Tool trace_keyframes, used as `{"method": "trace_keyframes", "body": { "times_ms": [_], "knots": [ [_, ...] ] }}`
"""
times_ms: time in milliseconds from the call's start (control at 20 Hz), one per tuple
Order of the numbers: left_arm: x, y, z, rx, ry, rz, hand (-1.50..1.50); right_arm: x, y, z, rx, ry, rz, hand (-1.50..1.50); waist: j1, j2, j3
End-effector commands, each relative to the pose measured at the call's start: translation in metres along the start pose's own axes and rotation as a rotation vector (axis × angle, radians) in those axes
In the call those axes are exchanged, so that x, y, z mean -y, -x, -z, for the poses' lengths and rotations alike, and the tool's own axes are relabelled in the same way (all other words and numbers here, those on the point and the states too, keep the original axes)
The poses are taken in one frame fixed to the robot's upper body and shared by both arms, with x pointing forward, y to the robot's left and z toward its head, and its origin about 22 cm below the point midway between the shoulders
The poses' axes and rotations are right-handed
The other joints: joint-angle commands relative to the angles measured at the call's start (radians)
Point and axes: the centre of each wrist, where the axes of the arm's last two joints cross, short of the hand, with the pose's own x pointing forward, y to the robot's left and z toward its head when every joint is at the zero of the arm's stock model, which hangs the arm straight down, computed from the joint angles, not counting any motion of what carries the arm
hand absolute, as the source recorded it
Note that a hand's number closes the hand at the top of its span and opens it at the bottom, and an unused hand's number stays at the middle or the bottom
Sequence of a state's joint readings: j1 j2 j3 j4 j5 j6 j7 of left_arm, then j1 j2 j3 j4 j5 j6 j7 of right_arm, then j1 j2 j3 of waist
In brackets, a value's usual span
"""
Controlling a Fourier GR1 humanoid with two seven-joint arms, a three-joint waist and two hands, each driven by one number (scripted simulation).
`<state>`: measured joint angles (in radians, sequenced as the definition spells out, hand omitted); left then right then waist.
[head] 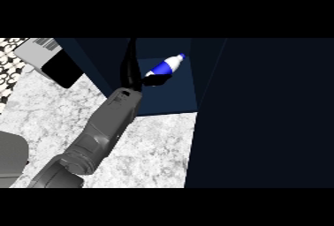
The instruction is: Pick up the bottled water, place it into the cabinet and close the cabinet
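Two things show at the far left: a grey box (pixel 40 52) with a black face, lying at the top corner of the table (pixel 150 145), and lower down a rounded grey shape (pixel 12 154) cut off by the edge, which I cannot identify. On the white marbled table a grey forearm (pixel 104 128) runs from the lower left up toward the middle. At its end the left hand (pixel 132 75) is inside the open cabinet (pixel 176 97). Its fingers look stretched out straight toward the top, not curled, and its thumb (pixel 157 80) sticks out to the right and meets the lower end of the bottled water (pixel 164 67). The hand is black against the dark inside, so its outline is hard to follow.

The bottled water is in the cabinet, just right of the fingers. Its long axis is diagonal, and the blue cap (pixel 182 56) points to the upper right. I cannot tell if it rests on the cabinet's blue floor. To the right a wide dark panel (pixel 261 110) fills the rest of the view and shows no detail.
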<state>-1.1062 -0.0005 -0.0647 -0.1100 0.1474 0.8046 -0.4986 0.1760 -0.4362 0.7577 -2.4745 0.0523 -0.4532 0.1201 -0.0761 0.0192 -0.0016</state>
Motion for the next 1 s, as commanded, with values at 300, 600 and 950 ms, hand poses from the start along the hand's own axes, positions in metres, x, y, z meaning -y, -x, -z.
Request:
{"method": "trace_keyframes", "body": {
  "times_ms": [300, 600, 950],
  "knots": [
    [-0.01, 0.003, 0.002, 0.166, 0.098, -0.378, 1.5, 0.002, -0.015, -0.005, 0.025, 0.005, 0.022, -1.5, 0.025, -0.002, -0.001],
    [-0.006, -0.004, 0.0, 0.189, 0.177, -0.498, 1.5, 0.005, -0.016, 0.0, 0.019, 0.001, 0.008, -1.5, 0.036, -0.015, 0.0],
    [-0.003, -0.023, -0.003, 0.153, 0.334, -0.673, 1.5, 0.001, -0.018, -0.012, 0.002, 0.031, -0.019, -1.5, 0.046, -0.029, 0.001]
  ]
}}
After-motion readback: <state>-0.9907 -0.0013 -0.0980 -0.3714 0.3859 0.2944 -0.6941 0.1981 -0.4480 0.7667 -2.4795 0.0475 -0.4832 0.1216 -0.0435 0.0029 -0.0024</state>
